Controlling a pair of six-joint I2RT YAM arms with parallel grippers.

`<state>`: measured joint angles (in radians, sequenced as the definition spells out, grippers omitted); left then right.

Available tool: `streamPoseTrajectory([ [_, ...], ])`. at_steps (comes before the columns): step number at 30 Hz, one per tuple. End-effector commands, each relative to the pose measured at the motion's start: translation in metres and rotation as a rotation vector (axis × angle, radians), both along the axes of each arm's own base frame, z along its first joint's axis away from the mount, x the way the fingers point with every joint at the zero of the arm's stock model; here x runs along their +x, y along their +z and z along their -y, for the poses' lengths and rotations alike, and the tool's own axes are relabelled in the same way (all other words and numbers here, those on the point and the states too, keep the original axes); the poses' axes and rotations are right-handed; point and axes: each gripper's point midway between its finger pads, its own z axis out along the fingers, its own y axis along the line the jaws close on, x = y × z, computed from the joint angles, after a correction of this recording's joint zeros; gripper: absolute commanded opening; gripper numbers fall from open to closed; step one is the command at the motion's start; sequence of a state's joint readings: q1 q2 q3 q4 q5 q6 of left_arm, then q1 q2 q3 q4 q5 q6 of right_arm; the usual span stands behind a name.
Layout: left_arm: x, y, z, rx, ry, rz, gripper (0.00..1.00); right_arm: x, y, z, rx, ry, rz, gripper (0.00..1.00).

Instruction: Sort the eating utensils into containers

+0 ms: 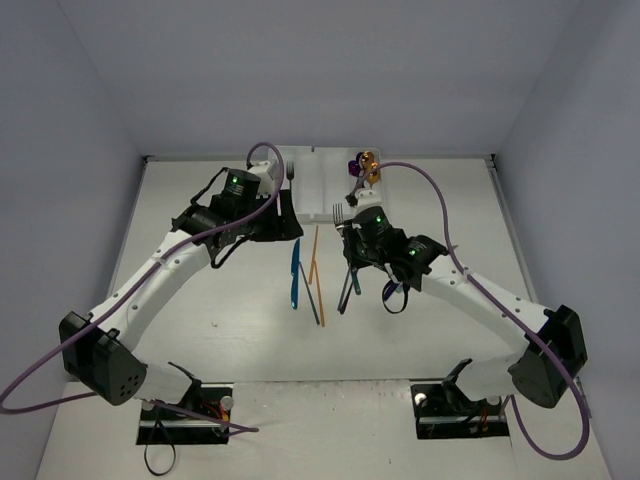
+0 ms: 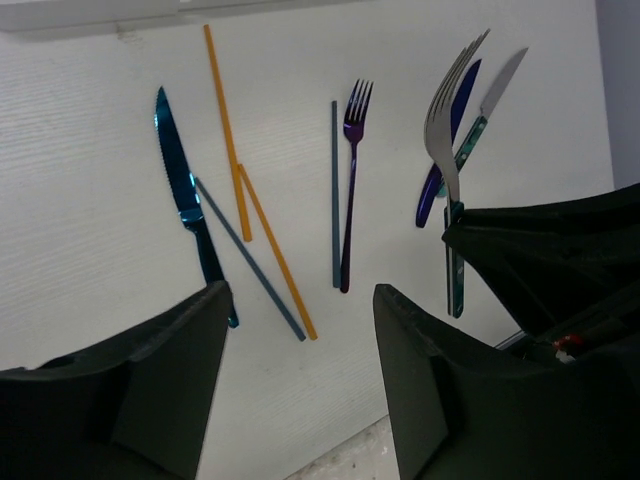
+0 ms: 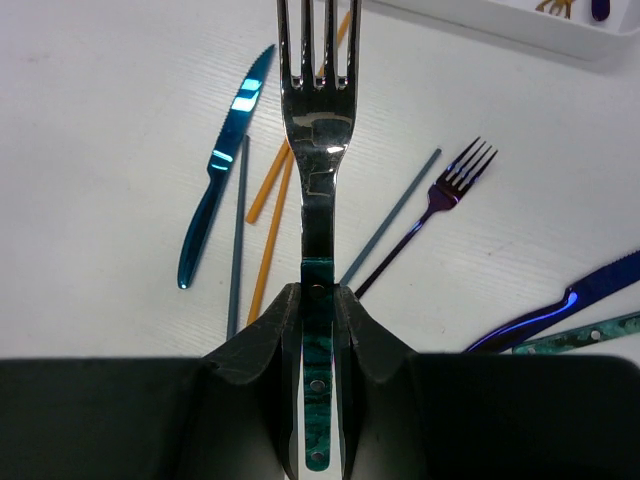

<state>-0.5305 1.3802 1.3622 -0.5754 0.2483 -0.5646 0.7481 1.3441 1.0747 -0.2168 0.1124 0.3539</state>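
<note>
I'm gripping the teal-handled fork by its handle in the clamped right gripper, tines pointing up-frame at the white tray lying just beyond, while the left gripper is hanging apart, empty.

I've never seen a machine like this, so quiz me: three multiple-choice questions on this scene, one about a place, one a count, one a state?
1. Where on the table is the white tray? A near edge; B left edge; C far edge.
2. How many orange chopsticks lie out? A one; B two; C four.
3. The right end effector is: A shut on a silver fork; B open, empty; C shut on a spoon.

Answers:
1. C, the top view shows the tray against the far edge.
2. B, both wrist views show two orange sticks.
3. A, it clamps the fork's green handle.
</note>
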Motion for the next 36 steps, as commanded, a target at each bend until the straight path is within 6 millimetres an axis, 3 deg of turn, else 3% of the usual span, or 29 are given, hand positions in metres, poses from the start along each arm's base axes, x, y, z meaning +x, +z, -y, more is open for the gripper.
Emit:
streamPoseTrajectory([
  [1, 0.016, 0.046, 0.037, -0.147, -0.044, 0.120, 0.51, 0.003, 0.054, -0.022, 0.109, 0.093, 0.125, 0.00],
  [9, 0.018, 0.054, 0.067, -0.204, -0.121, 0.171, 0.49, -0.005, 0.066, -0.041, 0.185, 0.167, 0.127, 0.00],
  [25, 0.041, 0.029, 0.077, -0.161, -0.096, 0.158, 0.33, -0.012, 0.079, -0.052, 0.244, 0.218, 0.140, 0.00],
  [28, 0.042, 0.029, 0.078, -0.160, -0.099, 0.162, 0.25, -0.011, 0.079, -0.052, 0.246, 0.220, 0.141, 0.00],
  [33, 0.043, 0.033, 0.080, -0.167, -0.118, 0.193, 0.01, -0.009, 0.074, -0.052, 0.238, 0.211, 0.137, 0.00],
  [36, 0.046, 0.034, 0.080, -0.162, -0.130, 0.202, 0.00, -0.007, 0.073, -0.052, 0.238, 0.195, 0.140, 0.06],
])
